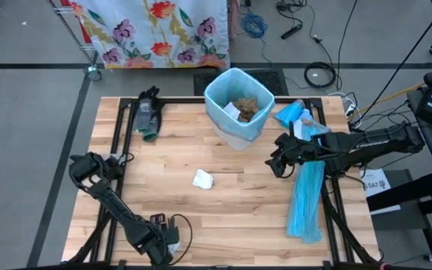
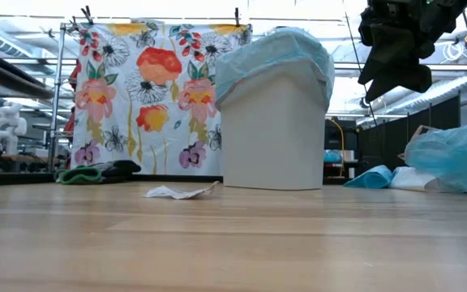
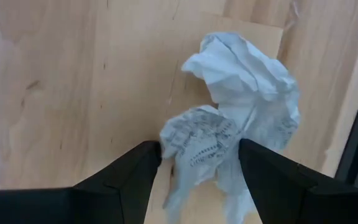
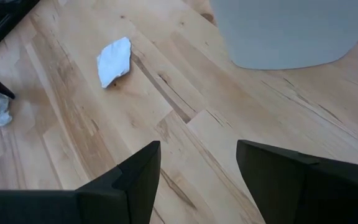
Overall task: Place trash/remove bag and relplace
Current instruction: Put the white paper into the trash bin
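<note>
A white bin (image 1: 240, 135) with a pale-blue liner stands at the table's far middle, with brown paper and white tissue wads (image 1: 244, 109) inside. One white tissue wad (image 1: 203, 178) lies flat on the table in front of the bin. Another crumpled white wad (image 3: 241, 93) lies by the table's near edge. My left gripper (image 3: 197, 149) is low at the near edge (image 1: 169, 238), open, with a finger on each side of that wad. My right gripper (image 1: 274, 163) hangs open and empty above the table, right of the bin (image 4: 199, 162). My left gripper has its fingers (image 3: 143, 163) on either side of the wad's nearer lobe (image 3: 194, 140), coming from above and pointing down. The wad lies on the table. Whether the fingertips touch it, I cannot tell.
A long light-blue plastic strip (image 1: 306, 199) lies along the table's right side, with more blue bags (image 1: 295, 112) at the far right corner. Dark and green gloves (image 1: 147, 114) lie at the far left. A floral cloth (image 2: 152, 89) hangs behind the table.
</note>
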You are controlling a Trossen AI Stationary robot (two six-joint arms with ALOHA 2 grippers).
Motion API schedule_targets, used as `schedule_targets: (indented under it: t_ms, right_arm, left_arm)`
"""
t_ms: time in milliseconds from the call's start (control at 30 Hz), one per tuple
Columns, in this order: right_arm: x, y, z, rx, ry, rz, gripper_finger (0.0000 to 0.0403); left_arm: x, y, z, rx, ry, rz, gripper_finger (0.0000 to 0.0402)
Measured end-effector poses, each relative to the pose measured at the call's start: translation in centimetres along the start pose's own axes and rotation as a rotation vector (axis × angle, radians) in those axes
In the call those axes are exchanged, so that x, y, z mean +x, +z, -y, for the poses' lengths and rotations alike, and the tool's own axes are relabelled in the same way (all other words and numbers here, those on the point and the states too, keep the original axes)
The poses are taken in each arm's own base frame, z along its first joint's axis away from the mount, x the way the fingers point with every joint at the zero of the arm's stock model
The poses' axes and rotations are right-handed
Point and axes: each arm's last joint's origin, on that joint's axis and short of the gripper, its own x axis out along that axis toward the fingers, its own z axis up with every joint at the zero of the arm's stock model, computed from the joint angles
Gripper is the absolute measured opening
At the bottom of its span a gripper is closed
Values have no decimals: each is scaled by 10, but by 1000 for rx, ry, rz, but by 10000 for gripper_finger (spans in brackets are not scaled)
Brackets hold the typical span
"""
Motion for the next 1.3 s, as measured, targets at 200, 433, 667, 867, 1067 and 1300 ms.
schedule_targets:
  t_ms: [200,433,667,867,1067,1300]
  right_arm:
    - [0,0,0,0,0,0,203]
    - [0,0,0,0,0,0,203]
    - [0,0,0,0,0,0,203]
    - [0,0,0,0,0,0,203]
    - [0,0,0,0,1,1,203]
    - [0,0,0,0,1,0,203]
  left_arm:
    - [8,7,-7,-57,32,-19,143]
    - [8,37,-27,-150,12,-22,13]
    - [-12,75,-59,-218,32,21,4]
    - [-70,117,-89,-310,-11,253,2]
    - [-140,154,-121,-449,-52,539,1]
    - [-227,190,-153,-510,-58,956,1]
